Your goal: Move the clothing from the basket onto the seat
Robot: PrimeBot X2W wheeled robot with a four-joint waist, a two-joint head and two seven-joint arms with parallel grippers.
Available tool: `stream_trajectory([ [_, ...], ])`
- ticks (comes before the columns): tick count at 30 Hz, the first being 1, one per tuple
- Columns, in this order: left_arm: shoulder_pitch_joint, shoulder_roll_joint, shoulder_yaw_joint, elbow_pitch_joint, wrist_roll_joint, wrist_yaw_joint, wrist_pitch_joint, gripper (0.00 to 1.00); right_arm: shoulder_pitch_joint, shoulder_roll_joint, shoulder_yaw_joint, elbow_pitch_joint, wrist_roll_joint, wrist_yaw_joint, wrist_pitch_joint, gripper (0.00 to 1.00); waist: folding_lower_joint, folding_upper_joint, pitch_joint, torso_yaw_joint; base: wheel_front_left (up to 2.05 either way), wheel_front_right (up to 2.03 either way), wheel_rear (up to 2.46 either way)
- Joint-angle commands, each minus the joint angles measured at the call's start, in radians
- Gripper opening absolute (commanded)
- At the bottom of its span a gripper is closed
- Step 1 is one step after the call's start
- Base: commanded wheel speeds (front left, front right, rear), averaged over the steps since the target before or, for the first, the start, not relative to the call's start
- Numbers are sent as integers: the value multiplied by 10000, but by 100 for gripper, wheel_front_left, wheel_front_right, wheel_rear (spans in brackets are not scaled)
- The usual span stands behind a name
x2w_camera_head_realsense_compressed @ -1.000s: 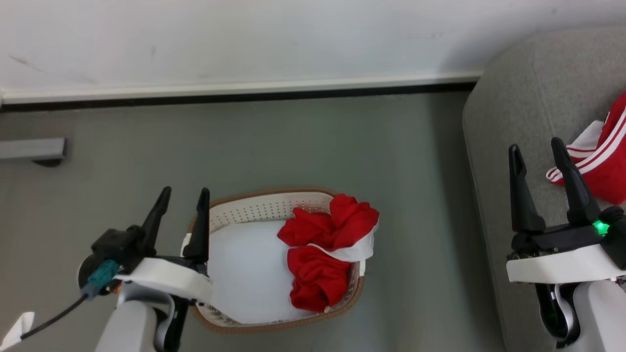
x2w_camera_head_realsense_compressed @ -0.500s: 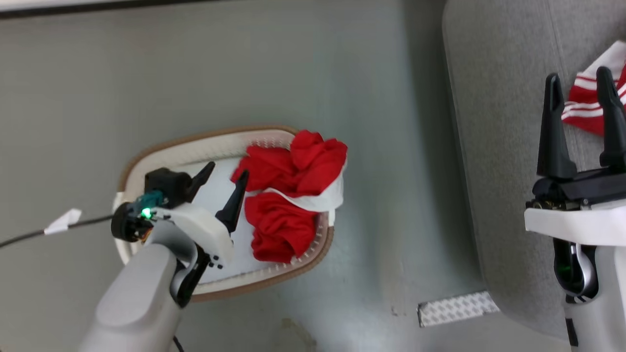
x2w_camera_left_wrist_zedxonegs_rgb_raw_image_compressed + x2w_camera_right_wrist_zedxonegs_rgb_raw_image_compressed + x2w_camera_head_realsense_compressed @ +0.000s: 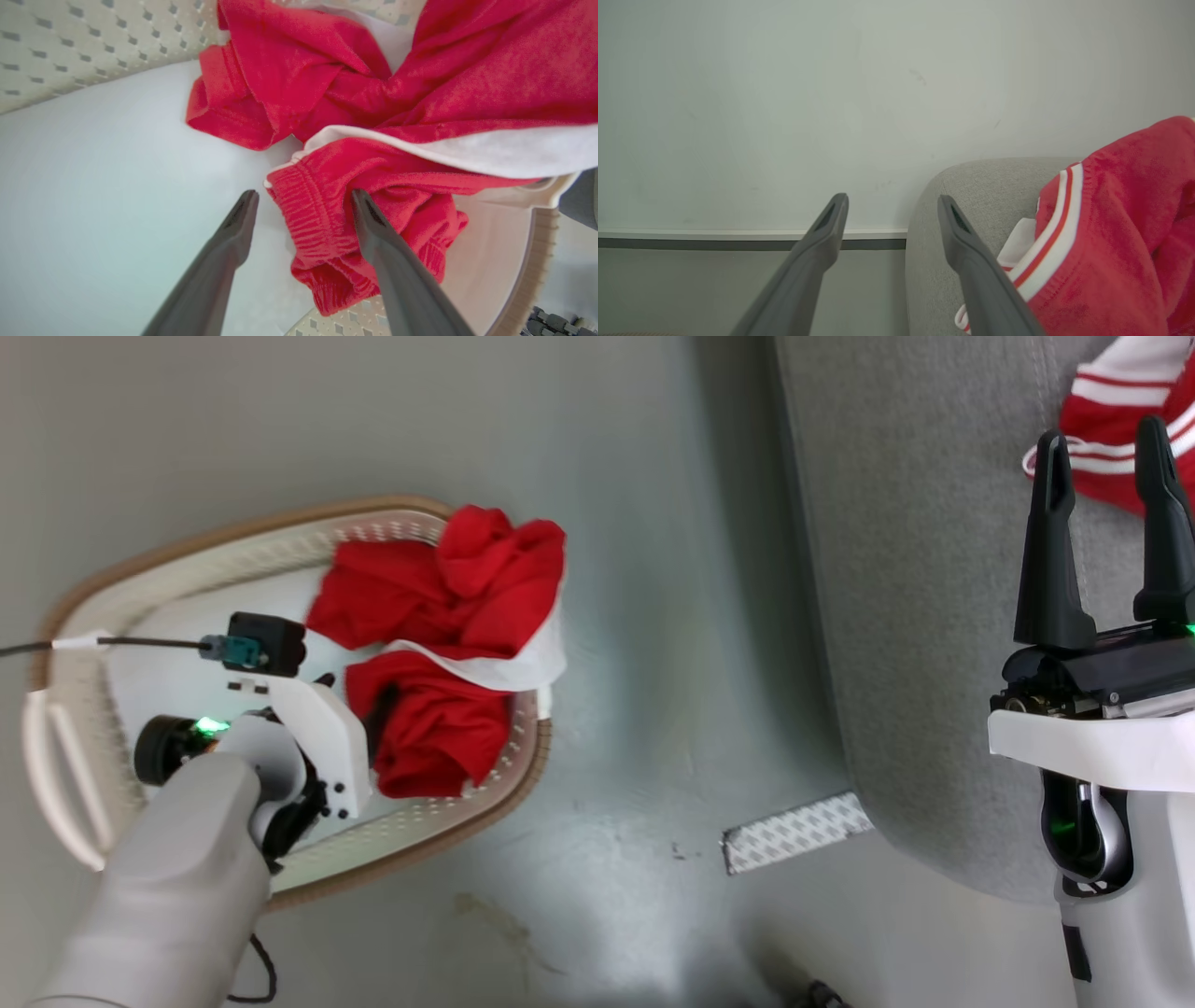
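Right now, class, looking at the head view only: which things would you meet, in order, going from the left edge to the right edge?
basket, handle end first → clothing heaped in it → patterned strip on the floor → seat → right end effector, open over the seat.

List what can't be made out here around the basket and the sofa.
- Left gripper: in the head view, its fingers are partly hidden by its own wrist.
- Garment on the seat: cut off by the head view's top and right edges.
- Basket floor under the pile: covered in both views.
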Motion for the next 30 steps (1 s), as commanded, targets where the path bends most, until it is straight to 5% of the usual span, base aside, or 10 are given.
stream_trajectory([
  [1,-200,97,-54,165,-266,-25,146,100,-39,37,26,-36,207,-22,8,100,-2,0,325,-332,0,0,0],
  [15,-759,744,-1284,46,-2118,-25,1209,100,-206,37,272,47,782,-22,7,100,-2,0,1028,-868,0,0,0],
  [16,-792,786,-1424,13,-2190,-25,1178,61,-224,35,279,47,791,-22,7,100,-2,0,1044,-873,0,0,0],
  [17,-836,817,-1509,-38,-2260,-25,1038,8,-232,37,282,46,788,-22,7,100,-2,0,1056,-862,0,0,0],
  [18,-861,829,-1596,-58,-2308,-26,959,0,-230,37,266,49,779,-22,7,100,-2,0,1056,-840,0,0,0],
  [30,-222,498,-2939,-630,-3218,-26,-877,0,-67,21,-40,415,266,-22,6,100,-2,0,-731,4,0,0,0],
])
